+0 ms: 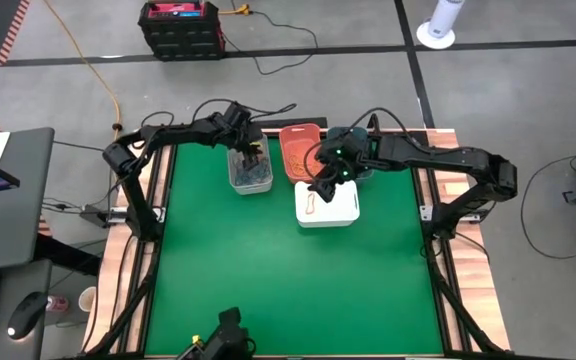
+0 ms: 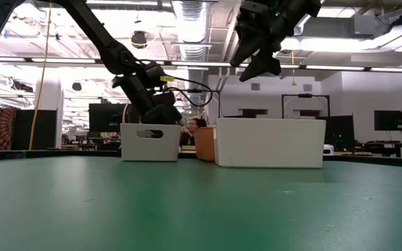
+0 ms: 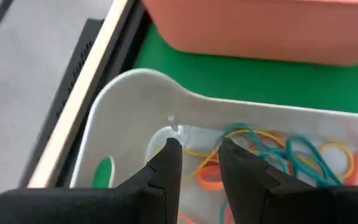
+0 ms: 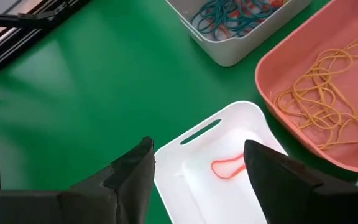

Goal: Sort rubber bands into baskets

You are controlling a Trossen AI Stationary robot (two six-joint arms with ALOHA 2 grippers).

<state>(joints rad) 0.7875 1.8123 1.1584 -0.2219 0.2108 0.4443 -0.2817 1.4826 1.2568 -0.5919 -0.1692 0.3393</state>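
Note:
My left gripper (image 1: pixel 251 160) reaches down into the light grey basket (image 1: pixel 250 172), which holds mixed teal, yellow and orange-red rubber bands (image 3: pixel 291 155). In the left wrist view its fingers (image 3: pixel 199 152) stand a little apart just over the bands near the basket's corner. My right gripper (image 4: pixel 197 158) is partly open and empty, well above the white basket (image 1: pixel 326 203), in which one red band (image 4: pixel 229 167) lies on the floor. The coral-orange basket (image 4: pixel 319 93) holds several yellow bands. The dark slate-blue basket is mostly hidden. My left gripper's fingertips (image 3: pixel 169 152) are just above the bands in the grey basket, with an orange band (image 3: pixel 211 179) below the gap. Whether they touch a band I cannot tell.
The three clearly visible baskets stand close together at the table's far middle, the coral one (image 1: pixel 300 150) between grey and white. The green mat (image 1: pixel 288 290) spreads bare toward the near edge. A dark object (image 1: pixel 226 335) stands at the near edge.

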